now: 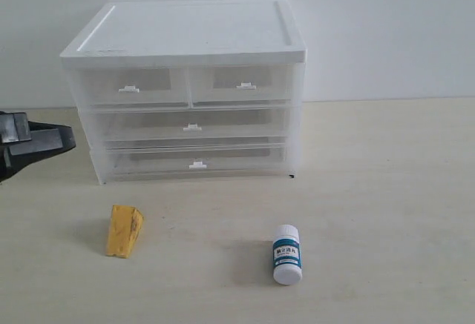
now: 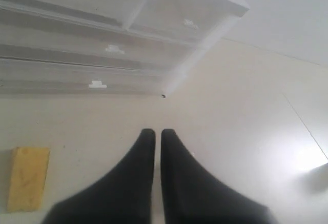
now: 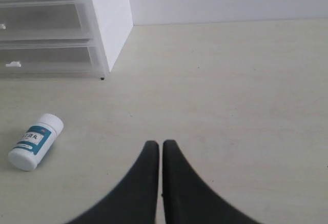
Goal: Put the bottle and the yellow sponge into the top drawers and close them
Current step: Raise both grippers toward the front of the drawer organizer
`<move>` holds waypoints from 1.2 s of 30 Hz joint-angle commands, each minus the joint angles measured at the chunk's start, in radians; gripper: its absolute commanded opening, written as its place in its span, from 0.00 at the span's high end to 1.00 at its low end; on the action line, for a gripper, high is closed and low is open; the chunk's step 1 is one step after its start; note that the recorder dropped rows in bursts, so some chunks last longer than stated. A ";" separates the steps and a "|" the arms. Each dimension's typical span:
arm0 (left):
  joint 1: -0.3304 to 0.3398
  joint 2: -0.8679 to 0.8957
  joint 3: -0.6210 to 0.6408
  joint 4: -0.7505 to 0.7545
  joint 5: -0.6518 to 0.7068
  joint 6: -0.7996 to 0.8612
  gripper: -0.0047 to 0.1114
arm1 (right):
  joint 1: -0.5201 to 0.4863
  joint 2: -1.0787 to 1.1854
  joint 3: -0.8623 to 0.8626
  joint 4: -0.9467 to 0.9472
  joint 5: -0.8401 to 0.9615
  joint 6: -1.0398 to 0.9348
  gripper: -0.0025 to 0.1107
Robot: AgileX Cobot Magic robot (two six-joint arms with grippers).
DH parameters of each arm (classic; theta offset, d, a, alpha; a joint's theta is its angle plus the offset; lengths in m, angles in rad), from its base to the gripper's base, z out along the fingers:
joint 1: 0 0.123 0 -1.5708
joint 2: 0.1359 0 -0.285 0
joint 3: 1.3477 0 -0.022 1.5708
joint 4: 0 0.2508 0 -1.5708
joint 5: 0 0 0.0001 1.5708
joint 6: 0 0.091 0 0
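Yellow and soft, the sponge [image 1: 124,230] stands on the table [image 1: 386,190] in front of the cabinet [image 1: 185,31], on the left side. It looks light and squishy, so I think it will give a little when squeezed and will not slip much. It is a wedge, so the best place to hold it is probably across its two wide flat sides. The bottle [image 1: 287,254] lies on its side on the table on the right side, well apart from the sponge. It is white plastic with a white cap and a blue label. It looks hard, smooth and light, so it may slip or roll if bumped. I would hold it around the middle, on the label, just under the cap. The left top drawer [image 1: 132,79] and the right top drawer [image 1: 239,78] sit side by side under the white top, and both are shut. Each has a tiny white tab [image 1: 129,88] to pull, which looks thin, so it needs a careful hook. The left pincer [image 2: 158,131] is clenched and holds nothing; it hangs over the table near the sponge. The right pincer [image 3: 159,143] is clenched and empty too, near the bottle. Both must open before they can grab.
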 commanded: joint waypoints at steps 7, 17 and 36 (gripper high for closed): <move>-0.015 0.017 -0.012 -0.120 -0.013 0.139 0.93 | -0.004 -0.005 0.000 0.215 -0.466 0.333 0.98; -0.015 0.017 -0.012 -0.137 -0.026 0.169 0.93 | -0.004 -0.005 0.000 0.212 -0.527 0.567 0.98; -0.015 0.021 -0.019 -0.222 -0.029 0.288 0.93 | -0.002 0.675 -0.373 -0.648 -1.070 1.295 0.98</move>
